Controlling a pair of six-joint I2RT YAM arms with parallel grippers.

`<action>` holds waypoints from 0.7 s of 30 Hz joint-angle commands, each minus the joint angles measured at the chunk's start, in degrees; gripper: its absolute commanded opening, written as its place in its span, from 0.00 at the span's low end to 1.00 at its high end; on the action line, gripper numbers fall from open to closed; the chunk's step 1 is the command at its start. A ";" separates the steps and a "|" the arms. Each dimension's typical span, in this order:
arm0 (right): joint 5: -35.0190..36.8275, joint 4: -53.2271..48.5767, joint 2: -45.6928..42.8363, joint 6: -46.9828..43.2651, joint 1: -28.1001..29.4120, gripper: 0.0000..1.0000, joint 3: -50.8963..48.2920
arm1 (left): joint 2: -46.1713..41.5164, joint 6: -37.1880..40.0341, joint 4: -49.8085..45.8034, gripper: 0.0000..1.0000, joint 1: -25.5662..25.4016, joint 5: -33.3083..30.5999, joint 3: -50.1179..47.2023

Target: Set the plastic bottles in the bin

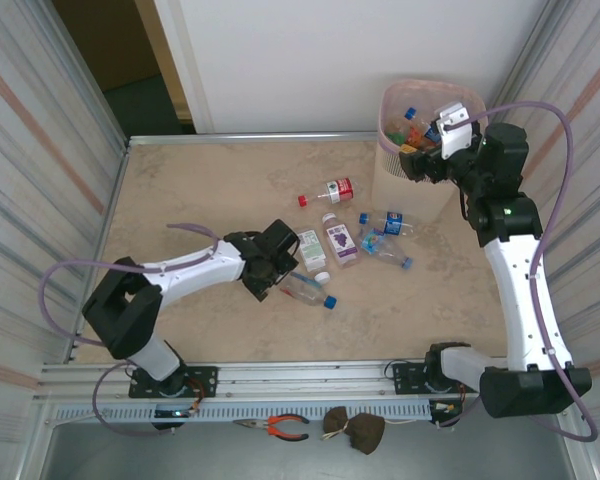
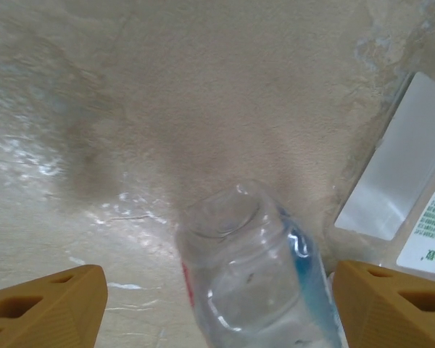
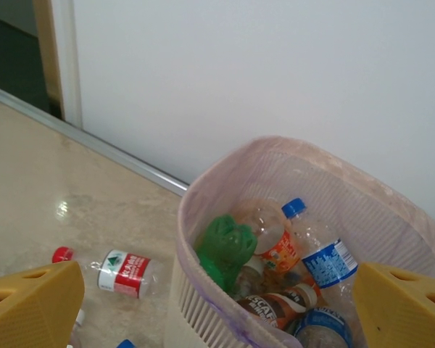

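Clear bottle (image 2: pixel 250 290) lies on the table (image 2: pixel 203 94) between the wide-open left pincer (image 2: pixel 219 272); right pincer (image 3: pixel 217 270) wide above bin (image 3: pixel 348 188).

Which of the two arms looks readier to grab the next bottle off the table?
Probably left. The left tool hangs open astride a clear bottle on the table; the right tool hovers open and empty over the bin.

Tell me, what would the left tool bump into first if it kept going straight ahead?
Most likely the clear bottle lying between the open fingers of the left tool, with bare table beyond it; depth is hard to judge.
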 commanded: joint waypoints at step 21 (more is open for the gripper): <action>5.99 -6.36 -4.87 -9.58 8.33 0.96 0.46 | 6.96 -6.79 3.36 0.62 -0.33 3.49 1.58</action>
